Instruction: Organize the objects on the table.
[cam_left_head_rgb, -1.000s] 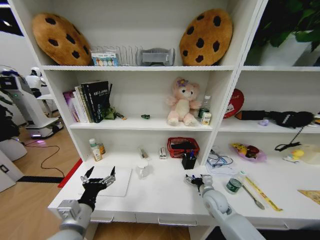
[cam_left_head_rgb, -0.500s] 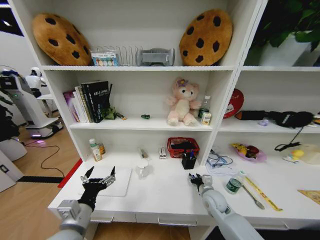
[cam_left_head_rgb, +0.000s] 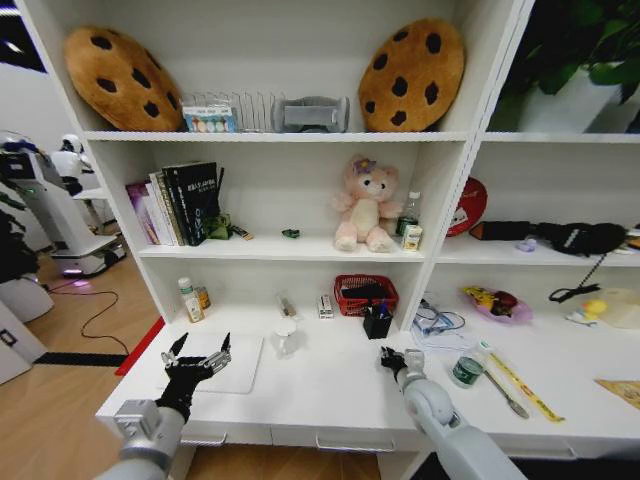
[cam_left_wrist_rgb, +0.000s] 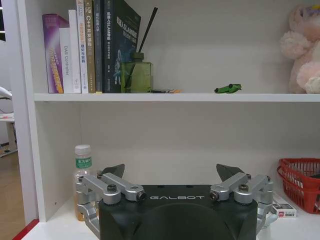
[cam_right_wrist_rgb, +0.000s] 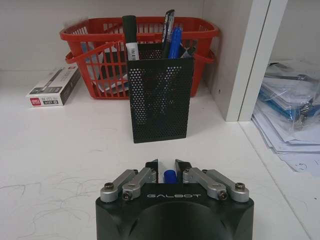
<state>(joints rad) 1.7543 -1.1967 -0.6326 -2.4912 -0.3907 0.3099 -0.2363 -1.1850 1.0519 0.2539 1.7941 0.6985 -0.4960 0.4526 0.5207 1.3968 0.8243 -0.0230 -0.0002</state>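
My right gripper (cam_left_head_rgb: 392, 360) hovers low over the white table (cam_left_head_rgb: 330, 385), a short way in front of a black mesh pen holder (cam_left_head_rgb: 377, 323) (cam_right_wrist_rgb: 160, 97) with several pens in it. That gripper (cam_right_wrist_rgb: 167, 167) is partly open around a blue marker (cam_right_wrist_rgb: 170, 176). My left gripper (cam_left_head_rgb: 198, 358) (cam_left_wrist_rgb: 170, 172) hangs open above a flat white panel (cam_left_head_rgb: 245, 362) at the table's left. A clear bottle with a green label (cam_left_head_rgb: 467, 367) stands to the right of the right gripper. A small green toy piece (cam_left_head_rgb: 291, 233) (cam_left_wrist_rgb: 228, 88) lies on the shelf above.
A red basket (cam_left_head_rgb: 365, 293) (cam_right_wrist_rgb: 140, 55) sits behind the pen holder, with a small box (cam_right_wrist_rgb: 52, 87) beside it. A clear cup (cam_left_head_rgb: 285, 340) stands mid-table. Papers (cam_right_wrist_rgb: 290, 130), a yellow ruler (cam_left_head_rgb: 525, 385) and a pink dish (cam_left_head_rgb: 497, 303) lie right. An orange bottle (cam_left_wrist_rgb: 83, 175) stands far left.
My right gripper has shifted slightly to the right and its fingers look drawn closer together. The left arm has not moved.
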